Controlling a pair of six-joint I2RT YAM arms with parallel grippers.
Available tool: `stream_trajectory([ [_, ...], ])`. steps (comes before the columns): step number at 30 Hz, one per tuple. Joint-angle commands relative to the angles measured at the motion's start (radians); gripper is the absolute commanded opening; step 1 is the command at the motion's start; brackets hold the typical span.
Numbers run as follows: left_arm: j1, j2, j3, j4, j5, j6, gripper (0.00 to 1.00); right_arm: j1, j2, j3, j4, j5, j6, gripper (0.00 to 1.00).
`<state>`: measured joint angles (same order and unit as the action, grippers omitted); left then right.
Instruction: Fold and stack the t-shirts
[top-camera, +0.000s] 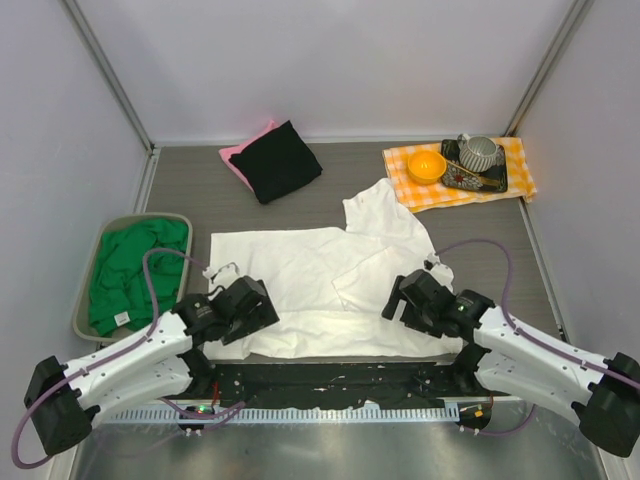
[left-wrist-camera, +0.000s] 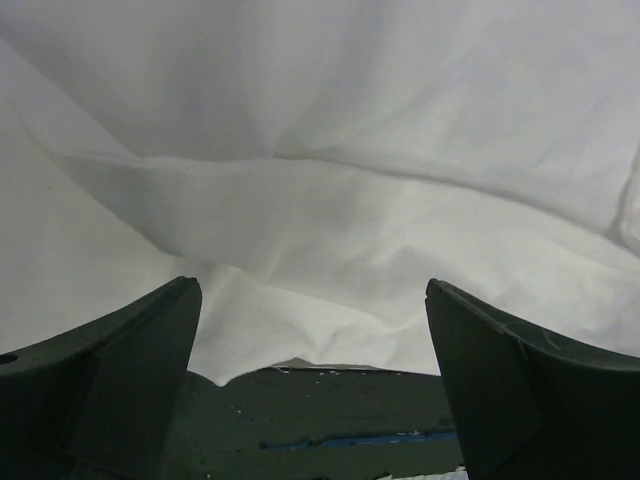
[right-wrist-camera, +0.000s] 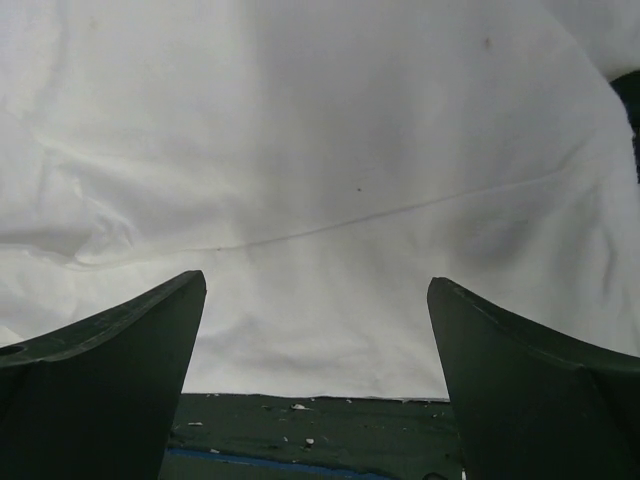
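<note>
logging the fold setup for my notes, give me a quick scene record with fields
white t-shirt: spread mid-table, right side rumpled
left claw: open, over the shirt's near hem
right claw: open, over the same hem
green t-shirt: bunched in grey bin, left side
black t-shirt: folded, lying on pink t-shirt, at the back
checked cloth: back right, with orange bowl and cup

White arms (top-camera: 130, 362) carry black joints (top-camera: 55, 415), purple cables (top-camera: 148, 280), seemingly dark-green fingers (left-wrist-camera: 120, 390).
</note>
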<state>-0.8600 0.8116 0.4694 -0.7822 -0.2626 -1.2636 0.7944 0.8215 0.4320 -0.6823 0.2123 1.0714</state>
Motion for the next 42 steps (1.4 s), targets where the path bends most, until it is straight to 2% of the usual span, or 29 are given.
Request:
stream_trajectory([
  [1, -0.007, 0.075, 0.225, -0.057, -0.067, 0.067, 1.0, 0.006, 0.085, 0.198, -0.019, 0.125, -0.092, 1.0],
  [5, -0.007, 0.191, 0.402, -0.046, -0.157, 0.168, 1.0, 0.006, 0.212, 0.426, -0.01, 0.278, -0.208, 1.0],
  [8, 0.022, 0.308, 0.547, -0.037, -0.202, 0.292, 1.0, -0.04, 0.318, 0.558, 0.01, 0.329, -0.307, 1.0],
  [9, 0.042, 0.345, 0.584, -0.038, -0.208, 0.314, 1.0, -0.088, 0.336, 0.576, 0.062, 0.326, -0.342, 1.0],
  [12, 0.159, 0.457, 0.666, 0.0, -0.144, 0.417, 1.0, -0.202, 0.439, 0.625, 0.198, 0.239, -0.43, 1.0],
  [13, 0.229, 0.478, 0.672, 0.015, -0.112, 0.437, 1.0, -0.298, 0.471, 0.642, 0.22, 0.205, -0.442, 1.0],
  [14, 0.268, 0.518, 0.676, 0.062, -0.08, 0.46, 1.0, -0.337, 0.546, 0.684, 0.259, 0.138, -0.477, 1.0],
  [16, 0.373, 0.55, 0.675, 0.098, -0.014, 0.484, 1.0, -0.435, 0.614, 0.735, 0.277, 0.11, -0.495, 1.0],
  [17, 0.404, 0.575, 0.67, 0.121, 0.005, 0.492, 1.0, -0.466, 0.649, 0.772, 0.314, 0.038, -0.501, 0.98],
  [21, 0.548, 0.659, 0.678, 0.196, 0.109, 0.507, 1.0, -0.543, 0.831, 0.856, 0.418, -0.034, -0.537, 0.96],
  [25, 0.587, 0.747, 0.744, 0.173, 0.145, 0.536, 1.0, -0.552, 0.999, 1.071, 0.417, 0.033, -0.606, 0.95],
  [29, 0.592, 0.775, 0.77, 0.15, 0.146, 0.555, 1.0, -0.575, 1.113, 1.177, 0.402, 0.007, -0.617, 0.95],
  [34, 0.599, 0.773, 0.773, 0.147, 0.141, 0.575, 1.0, -0.597, 1.206, 1.246, 0.411, -0.089, -0.602, 0.95],
  [40, 0.608, 0.779, 0.788, 0.121, 0.131, 0.595, 1.0, -0.603, 1.338, 1.338, 0.403, -0.134, -0.579, 0.95],
  [42, 0.616, 0.779, 0.775, 0.115, 0.128, 0.596, 1.0, -0.604, 1.381, 1.358, 0.402, -0.161, -0.564, 0.92],
])
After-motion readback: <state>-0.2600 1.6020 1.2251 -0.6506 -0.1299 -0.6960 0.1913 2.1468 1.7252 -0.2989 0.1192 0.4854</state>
